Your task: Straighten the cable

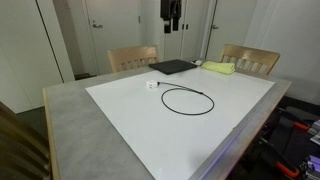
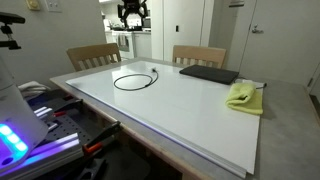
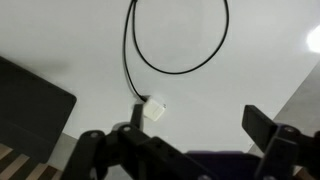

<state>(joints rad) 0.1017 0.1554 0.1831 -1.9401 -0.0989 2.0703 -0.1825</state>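
The black cable lies coiled in one loop on the white table top, seen in both exterior views [image 1: 163, 98] [image 2: 114, 81]. Its small white plug [image 1: 152, 85] [image 2: 155, 71] lies just outside the loop. In the wrist view the loop [image 3: 180, 72] runs off the top edge and the plug [image 3: 154, 109] lies below it. My gripper [image 1: 172, 15] [image 2: 131, 14] hangs high above the table, well clear of the cable. In the wrist view its jaws [image 3: 175, 128] are open and empty, with the plug just beside the left finger in the picture.
A flat black pad [image 1: 172, 67] [image 2: 208, 73] [image 3: 30, 105] lies at the far side of the table. A yellow cloth [image 1: 220, 68] [image 2: 243, 95] lies next to it. Two wooden chairs [image 1: 133, 56] [image 1: 250, 60] stand behind the table.
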